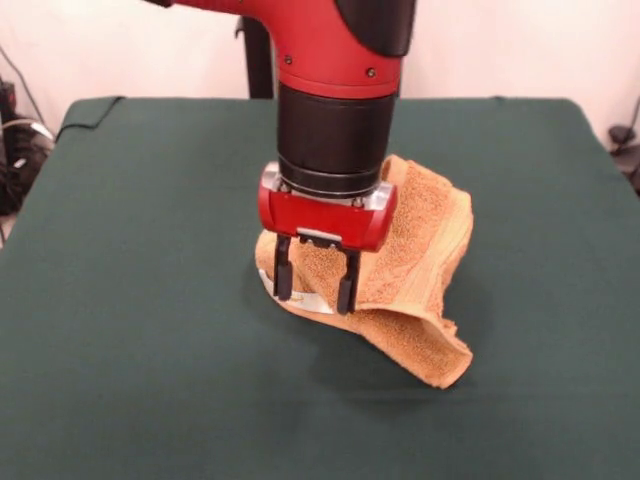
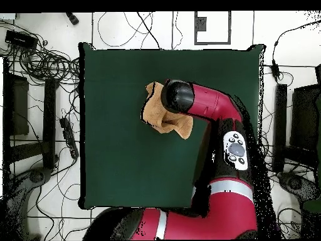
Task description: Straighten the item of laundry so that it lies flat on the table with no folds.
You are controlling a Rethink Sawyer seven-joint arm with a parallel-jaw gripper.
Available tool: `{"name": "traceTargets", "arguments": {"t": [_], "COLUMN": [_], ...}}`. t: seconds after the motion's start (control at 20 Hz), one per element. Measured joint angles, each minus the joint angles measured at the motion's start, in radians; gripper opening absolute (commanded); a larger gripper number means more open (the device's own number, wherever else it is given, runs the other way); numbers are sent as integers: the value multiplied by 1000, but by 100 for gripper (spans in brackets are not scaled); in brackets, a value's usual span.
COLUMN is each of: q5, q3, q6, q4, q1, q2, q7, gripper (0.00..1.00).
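The red-bodied pincer with its two short black fingers is pointing straight down over the near-left part of the small orange-tan terry towel, its fingers standing apart with a clear gap between them and nothing clamped in that gap; their tips are reaching down to the towel's lower edge, where a pale smooth strip is showing (whether they are actually touching the cloth cannot be told). The red and black arm is coming down from above, and its thick black wrist is covering the towel's middle in the front view. The towel is lying crumpled rather than flat: one fold is rising behind the wrist toward the right, and a doubled flap is reaching out toward the camera and to the right, ending in a raised corner. It is sitting near the middle of the large rectangular table covered in dark green cloth, well away from every edge. In the overhead view the arm is sweeping in from the lower right, its black end hiding the pincer, with the towel peeking out on its left and lower sides on the table.
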State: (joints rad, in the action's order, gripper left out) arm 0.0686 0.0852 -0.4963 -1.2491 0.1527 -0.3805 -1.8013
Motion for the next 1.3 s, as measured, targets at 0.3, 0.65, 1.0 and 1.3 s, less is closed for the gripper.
{"name": "traceTargets", "arguments": {"t": [0.3,0.65,1.0,1.3], "q5": [35,104,173,210], "q3": [52,94,118,124], "q6": [0,-26,-31,-31], "q4": [-5,-34,-82,-108], "q1": [-57,-127,-182,-202], "q2": [-23,-105,-174,-194], "q7": [0,0,0,0], "gripper": [100,100,100,100]}}
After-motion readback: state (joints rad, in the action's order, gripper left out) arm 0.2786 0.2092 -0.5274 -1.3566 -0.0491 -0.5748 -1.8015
